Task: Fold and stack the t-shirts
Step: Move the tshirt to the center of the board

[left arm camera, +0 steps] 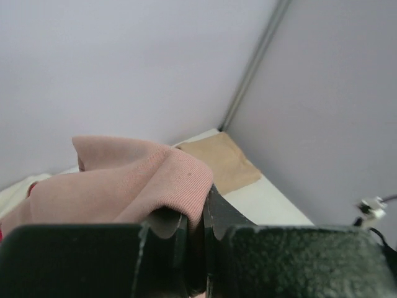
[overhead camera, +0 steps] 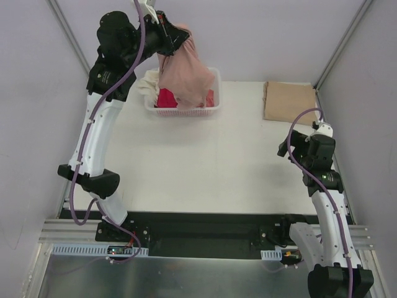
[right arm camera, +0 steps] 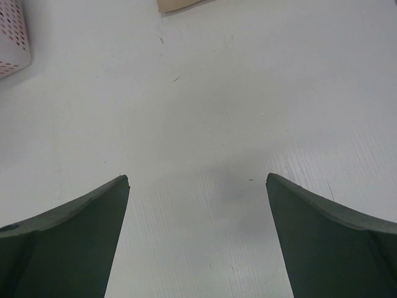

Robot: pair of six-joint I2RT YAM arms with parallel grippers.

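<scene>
- Nearest, at the counter's front edge: black base plate with both arm bases bolted on, and a strip of bare metal in front of it.
- Counter: white and matte, with a few faint scuffs showing in the right wrist view. Its middle carries nothing.
- Right gripper: fingers spread wide apart with nothing between them. It sits low over bare counter on the right side, pointing left and down, toward the counter's middle.
- Left arm reaches up and across toward the far edge.
- Left gripper: clamped tight on a fold of the dusty-pink t-shirt. The ribbed cloth is bunched over the fingers.
- The dusty-pink t-shirt hangs in a loose bundle above the white lattice basket. I cannot tell whether its lower end touches what is inside.
- The basket stands at the far edge, left of centre. Inside, a cream t-shirt is slumped over the left rim and a magenta t-shirt lies below the hanging cloth.
- Far right corner: tan t-shirt, folded flat into a rectangle, well apart from the basket.
- Beyond: plain pale-lilac walls on three sides, with grey metal corner posts.
</scene>
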